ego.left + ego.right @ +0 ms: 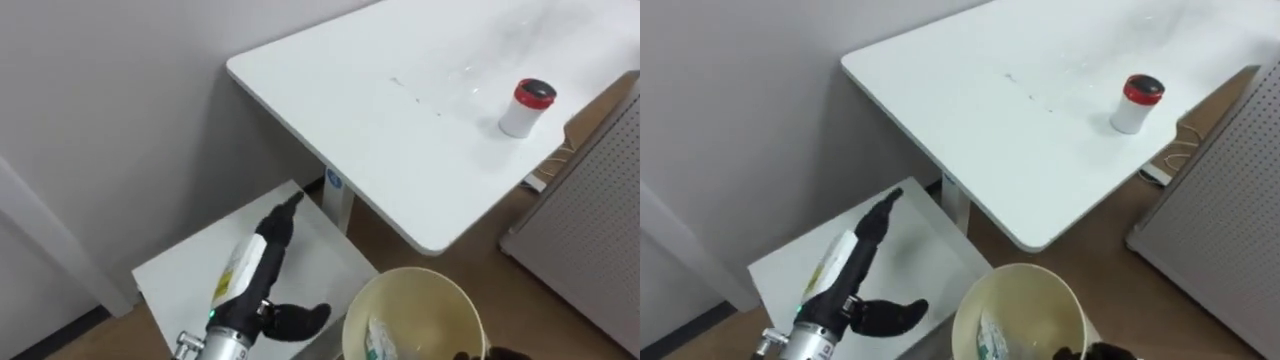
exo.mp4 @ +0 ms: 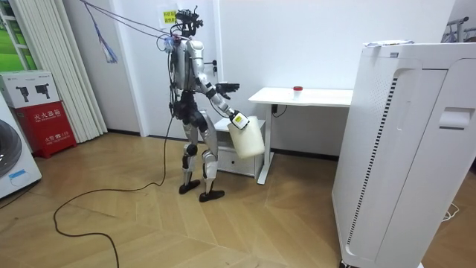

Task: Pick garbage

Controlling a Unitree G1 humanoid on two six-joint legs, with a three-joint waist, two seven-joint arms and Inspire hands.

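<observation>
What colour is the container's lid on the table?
The lid is red, dark on top; best in left eye view.

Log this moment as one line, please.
stance: by desk | left robot hand: open, empty | bin: at robot's right, trash inside | red-lidded can: on desk

one white desk (image 1: 400, 130) is standing here, and one small white canister with a red lid (image 1: 526, 107) is sitting on it. one cream bucket (image 1: 445, 300) is showing, with one crumpled wrapper (image 1: 380, 340) lying inside. one low white cabinet (image 1: 180, 270) is standing nearby. one tall white appliance (image 2: 401, 149), one red box (image 2: 41, 112) and one washing machine (image 2: 9, 160) are standing around the room.
</observation>
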